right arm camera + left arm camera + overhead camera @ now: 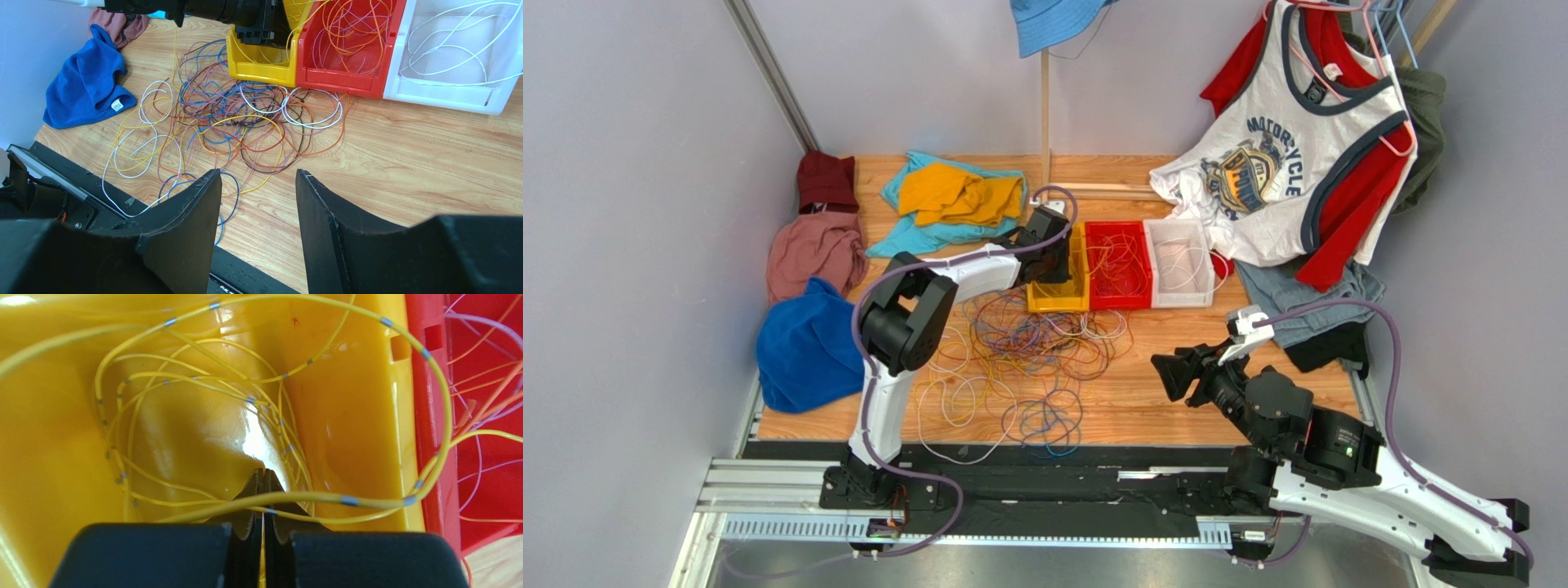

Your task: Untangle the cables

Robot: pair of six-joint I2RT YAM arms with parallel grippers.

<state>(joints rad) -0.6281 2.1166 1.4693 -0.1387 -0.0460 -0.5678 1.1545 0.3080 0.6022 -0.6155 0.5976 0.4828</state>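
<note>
Pale wood covers the bench [1284, 404], grey walls close it in on three sides, and a yellow bin [1069, 297] stands near its middle, the first of three bins set touching in a row. Next to the yellow bin comes a red bin [1120, 301] holding orange cables [353, 30], and beyond that, farther from the yellow bin, a white bin [1182, 298] holding white cables [454, 43]. Just in front of the yellow bin, spreading toward the arm bases, lies the loose tangle of cables [1038, 349]: white, yellow, orange, purple, blue and red loops laid over one another. The left claw [264, 474] reaches down inside the yellow bin with its fingers pressed together; several thin yellow cables [184, 380] with small grey bands coil on the bin floor, and one of them runs across the closed tips and arcs over the wall of the yellow bin toward the red one. Whether that strand is actually pinched cannot be told. The right claw [258, 174] hangs above bare wood well away from the yellow bin, out in front of the red and white bins, its fingers spread apart and nothing between them. A blue cloth [805, 349] lies on the opposite side of the yellow bin from the red one, well apart from it.
</note>
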